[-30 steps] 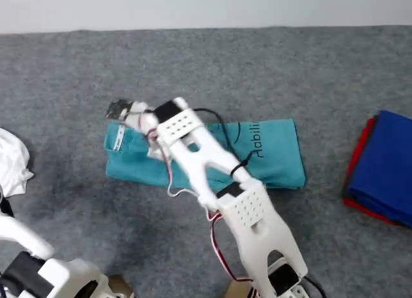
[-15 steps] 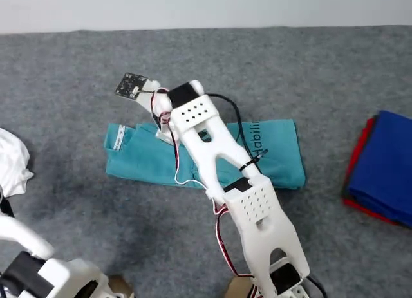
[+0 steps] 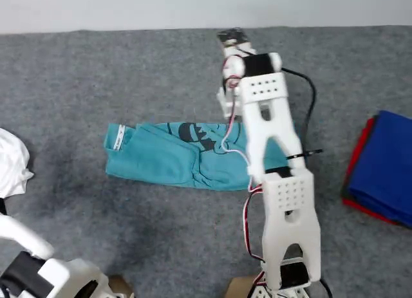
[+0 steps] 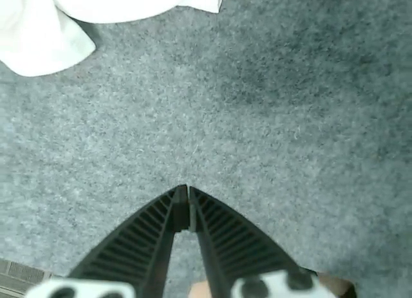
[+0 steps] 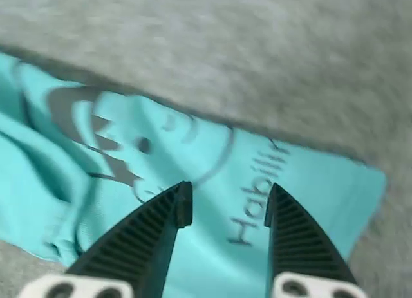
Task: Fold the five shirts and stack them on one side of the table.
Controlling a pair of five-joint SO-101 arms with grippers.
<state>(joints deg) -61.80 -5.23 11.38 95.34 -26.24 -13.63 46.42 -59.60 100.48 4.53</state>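
Teal shirt [image 3: 167,158] is lying across the centre of the mat [image 3: 96,73], folded into a long band with a rumpled ridge running near its middle. The stack [image 3: 380,166] of blue over red is sitting at the right edge of the frame, and a white shirt [image 3: 13,163] is waiting, unfolded, at the left edge. The right arm [image 3: 283,188] is reaching up from the bottom edge across the band's right portion. The right claw [image 5: 228,208] is hanging spread above the printed cloth, with nothing between its jaws. The left claw [image 4: 188,211] is resting pressed together over bare mat, gripping nothing. Likely hazards: the loose ridge is suggesting layers that are not lying flat, so a pinch taking only the top layer would probably be peeling the fold open. The rough mat would probably be dragging and bunching the cloth if the band were slid rather than lifted. A careless set-down could be skewing the stack. The high view is giving the whole layout, the stack and both shirts together. The right wrist view is adding the jaw spread and the lettered end, which the arm is covering from above. The left wrist view is showing the white shirt's hem at the upper left of its frame, well apart from the claw tips.
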